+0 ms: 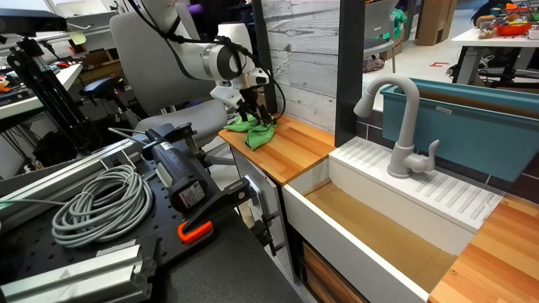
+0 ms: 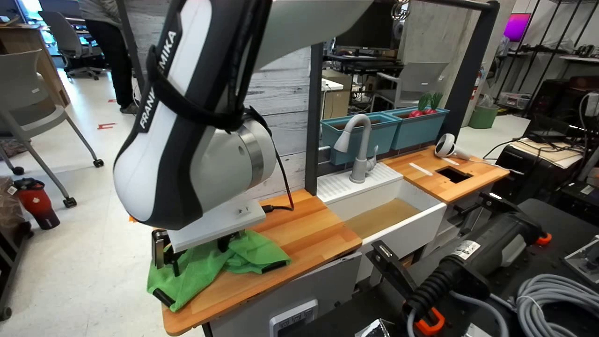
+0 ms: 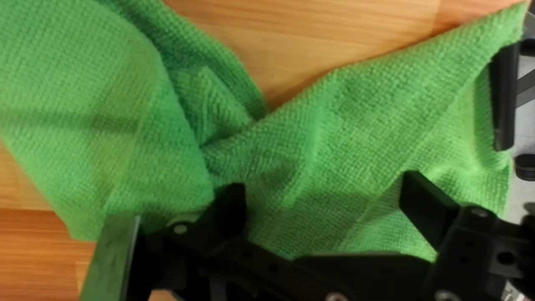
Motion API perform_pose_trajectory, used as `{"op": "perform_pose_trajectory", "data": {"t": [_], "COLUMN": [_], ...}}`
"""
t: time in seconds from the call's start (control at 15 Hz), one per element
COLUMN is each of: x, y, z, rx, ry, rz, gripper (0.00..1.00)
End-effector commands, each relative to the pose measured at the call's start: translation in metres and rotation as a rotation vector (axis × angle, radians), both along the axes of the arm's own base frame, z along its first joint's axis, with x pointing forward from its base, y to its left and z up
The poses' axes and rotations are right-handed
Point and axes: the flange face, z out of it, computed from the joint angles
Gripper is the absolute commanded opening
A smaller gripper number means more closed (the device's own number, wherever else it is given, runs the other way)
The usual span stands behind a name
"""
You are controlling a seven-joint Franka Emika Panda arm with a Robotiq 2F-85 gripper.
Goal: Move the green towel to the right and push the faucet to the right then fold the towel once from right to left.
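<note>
The green towel (image 3: 342, 146) lies rumpled on the wooden counter, with a deep fold and black strips at some corners. In both exterior views it rests at the counter's end, and one black-tabbed corner reaches past the edge. My gripper (image 3: 324, 184) points down over the towel, its two fingers wide apart and nothing pinched between them. Whether the fingertips touch the cloth I cannot tell. The arm hides part of the towel (image 2: 257, 252) in an exterior view. The grey faucet (image 1: 410, 113) stands upright behind the sink, well away from the gripper, its spout angled toward the towel's side.
A white sink (image 1: 353, 235) with a brown bottom separates two wooden counters. A whitewashed plank wall (image 1: 303, 63) rises behind the towel's counter. Teal planters (image 1: 463, 130) hang behind the faucet. A black power tool (image 1: 174, 168) and coiled grey cable (image 1: 101, 206) lie on a dark bench in front.
</note>
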Motion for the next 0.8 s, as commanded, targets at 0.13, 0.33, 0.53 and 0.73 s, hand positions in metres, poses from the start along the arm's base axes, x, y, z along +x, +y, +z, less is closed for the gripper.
{"op": "perform_pose_trajectory", "data": {"t": [0.13, 0.33, 0.53, 0.73], "x": [0.016, 0.020, 0.024, 0.024], "y": [-0.042, -0.070, -0.102, -0.131], "z": [-0.010, -0.011, -0.016, -0.024], "rx": [0.005, 0.000, 0.004, 0.002], "ry": [0.008, 0.003, 0.008, 0.028], "rz": [-0.083, -0.134, -0.187, -0.250], "gripper": [1.00, 1.00, 1.00, 1.00]}}
